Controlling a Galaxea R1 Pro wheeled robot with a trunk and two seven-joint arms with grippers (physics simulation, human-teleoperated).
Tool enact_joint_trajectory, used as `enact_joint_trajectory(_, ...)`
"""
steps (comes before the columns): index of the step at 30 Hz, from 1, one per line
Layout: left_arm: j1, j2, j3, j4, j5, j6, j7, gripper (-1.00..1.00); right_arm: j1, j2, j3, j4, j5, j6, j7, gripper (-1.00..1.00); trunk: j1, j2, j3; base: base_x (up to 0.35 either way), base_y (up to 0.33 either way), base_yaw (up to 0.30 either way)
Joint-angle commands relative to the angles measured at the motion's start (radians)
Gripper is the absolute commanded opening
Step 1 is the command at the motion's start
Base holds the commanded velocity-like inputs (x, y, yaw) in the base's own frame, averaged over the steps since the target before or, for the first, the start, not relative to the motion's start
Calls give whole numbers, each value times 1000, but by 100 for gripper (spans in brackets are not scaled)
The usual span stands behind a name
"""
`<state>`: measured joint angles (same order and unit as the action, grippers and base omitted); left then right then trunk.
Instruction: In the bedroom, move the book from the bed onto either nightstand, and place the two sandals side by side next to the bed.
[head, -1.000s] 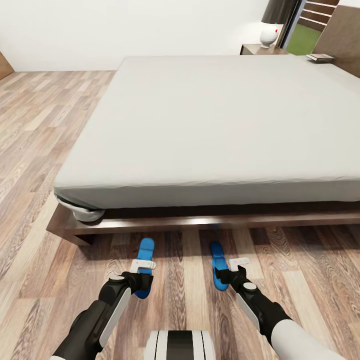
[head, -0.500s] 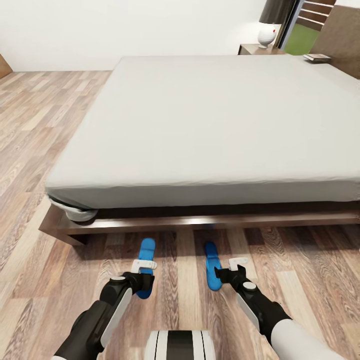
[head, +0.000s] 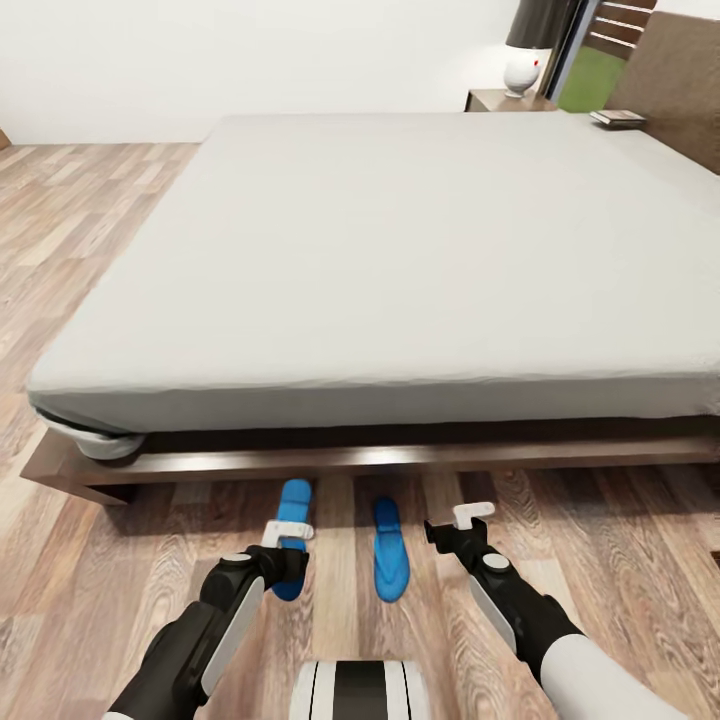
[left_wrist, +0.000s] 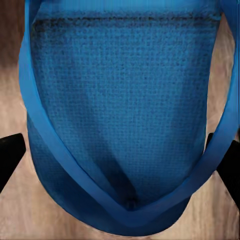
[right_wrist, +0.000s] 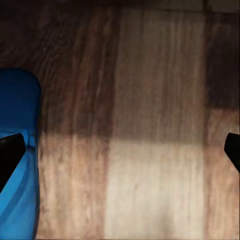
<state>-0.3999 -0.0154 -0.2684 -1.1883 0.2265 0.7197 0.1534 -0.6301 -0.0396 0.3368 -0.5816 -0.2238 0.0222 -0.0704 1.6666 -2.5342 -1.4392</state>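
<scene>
The left pincer grips the left sandal, lying parallel beside the freed right sandal; the right pincer gapes wide.

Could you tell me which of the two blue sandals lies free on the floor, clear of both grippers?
The sandal nearer the right gripper, the right-hand sandal, lies free on the floor. The other sandal sits at the left gripper.

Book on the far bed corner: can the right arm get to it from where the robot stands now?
Probably not. The book lies at the bed's far corner by the headboard, the whole mattress between, while the right gripper hangs low over the floor.
</scene>
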Motion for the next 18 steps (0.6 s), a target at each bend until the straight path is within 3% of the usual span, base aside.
enact_joint_trajectory(1, 0, 0, -1, -1, 11, 4, 9, -100, 0, -2, 8, -2, -10, 2, -7, 100, 0, 0, -1, 109, -278, 0)
enact_joint_trajectory(6, 0, 1, 0, -2, 10, 5, 12, -100, 0, 0, 8, 0, -11, 2, -6, 100, 0, 0, -1, 148, -264, 0)
enact_joint_trajectory(13, 0, 9, 3, -9, 8, 4, 14, -100, 0, -2, 8, -1, -10, 3, -6, 100, 0, 0, -1, 12, -194, 0)
enact_joint_trajectory(18, 0, 7, 2, -10, 8, 4, 14, -100, 0, -1, 9, -1, -10, 2, -6, 100, 0, 0, -1, 0, -60, 0)
